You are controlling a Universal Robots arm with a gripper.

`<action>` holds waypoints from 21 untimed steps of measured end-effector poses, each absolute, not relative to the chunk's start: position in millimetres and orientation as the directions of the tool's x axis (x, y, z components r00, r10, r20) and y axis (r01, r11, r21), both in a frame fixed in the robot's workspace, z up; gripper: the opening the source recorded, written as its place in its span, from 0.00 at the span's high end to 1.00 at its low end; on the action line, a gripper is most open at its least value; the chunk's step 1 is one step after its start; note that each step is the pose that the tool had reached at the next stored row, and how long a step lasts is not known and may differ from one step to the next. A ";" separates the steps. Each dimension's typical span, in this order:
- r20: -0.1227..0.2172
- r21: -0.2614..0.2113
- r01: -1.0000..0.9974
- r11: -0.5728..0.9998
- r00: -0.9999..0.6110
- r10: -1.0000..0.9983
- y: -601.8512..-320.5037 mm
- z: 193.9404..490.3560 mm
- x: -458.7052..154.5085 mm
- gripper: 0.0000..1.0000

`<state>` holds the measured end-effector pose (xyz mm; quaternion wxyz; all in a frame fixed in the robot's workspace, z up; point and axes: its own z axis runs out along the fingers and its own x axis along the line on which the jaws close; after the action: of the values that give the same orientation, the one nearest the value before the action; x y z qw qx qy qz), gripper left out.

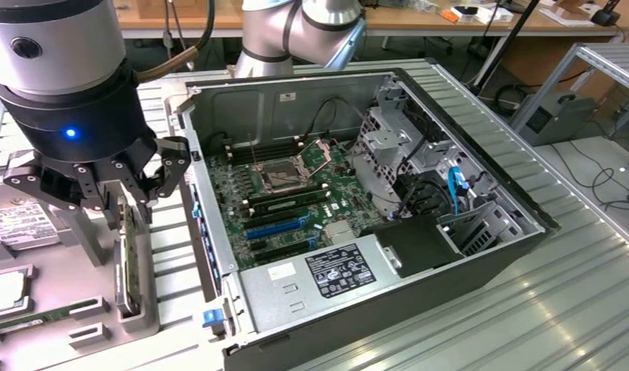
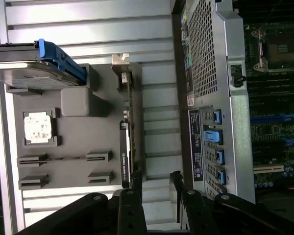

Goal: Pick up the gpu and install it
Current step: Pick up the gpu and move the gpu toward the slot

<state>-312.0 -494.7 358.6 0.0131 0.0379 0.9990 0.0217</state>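
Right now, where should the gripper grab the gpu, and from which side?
Pinch the gpu across its two flat faces at the top edge, coming straight down: it stands on edge in the tray slot, with the open gripper over it.

No lettering I can read out. Printed labels noted, all illegible:
- black label with white print, on the power supply (image 1: 335, 272)
- white label, on the hard drive (image 1: 11, 224)
- small sticker, on the case wall (image 1: 253, 108)
- white print, along the gpu (image 2: 125, 162) edge
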 end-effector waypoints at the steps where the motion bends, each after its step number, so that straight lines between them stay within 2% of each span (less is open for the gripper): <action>1: -0.024 0.044 0.075 0.996 -0.997 0.076 -494.7 357.6 -312.0 0.64; 21: -0.024 0.044 0.075 0.996 -0.997 0.076 -494.7 343.0 -312.0 0.64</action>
<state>-312.0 -494.7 343.0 0.0131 0.0379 0.9990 0.0217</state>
